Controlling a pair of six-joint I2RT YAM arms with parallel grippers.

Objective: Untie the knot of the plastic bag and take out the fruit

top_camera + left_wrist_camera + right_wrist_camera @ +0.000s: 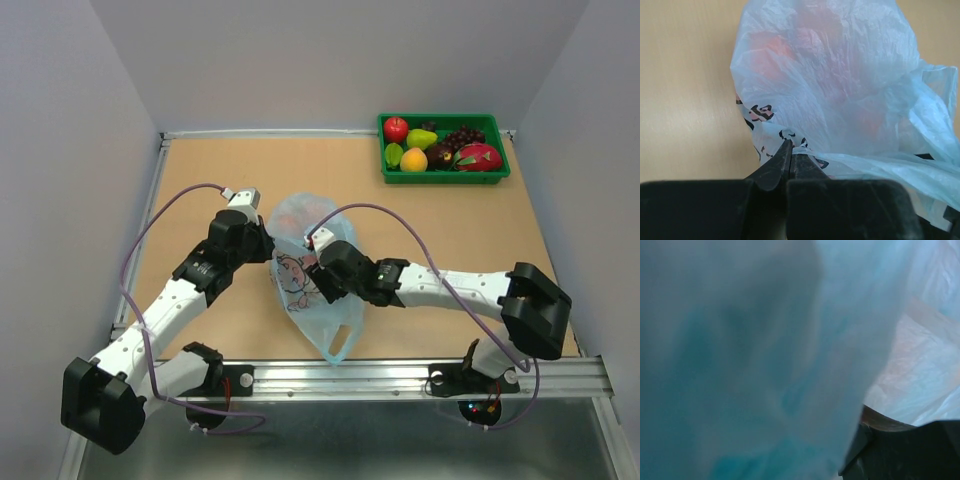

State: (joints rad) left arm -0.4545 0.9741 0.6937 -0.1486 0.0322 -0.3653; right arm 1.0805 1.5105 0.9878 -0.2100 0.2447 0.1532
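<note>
The light blue plastic bag (pixel 300 268) with its pink cartoon print lies crumpled at the middle of the table, between both grippers. My left gripper (pixel 268 248) meets its left edge, and in the left wrist view that gripper (pixel 791 147) is shut on a fold of printed plastic. Reddish-orange fruit (pixel 782 50) shows dimly through the bag (pixel 840 90). My right gripper (pixel 322 280) presses into the bag from the right. Blurred blue plastic (pixel 755 355) fills the right wrist view, leaving only one dark finger (pixel 862 447) showing. The knot is hidden in the folds.
A green tray (pixel 497 172) holding several fruits stands at the table's far right corner. A loose handle loop of the bag (pixel 338 342) trails toward the metal rail (pixel 400 375) at the near edge. Purple cables arc over both arms.
</note>
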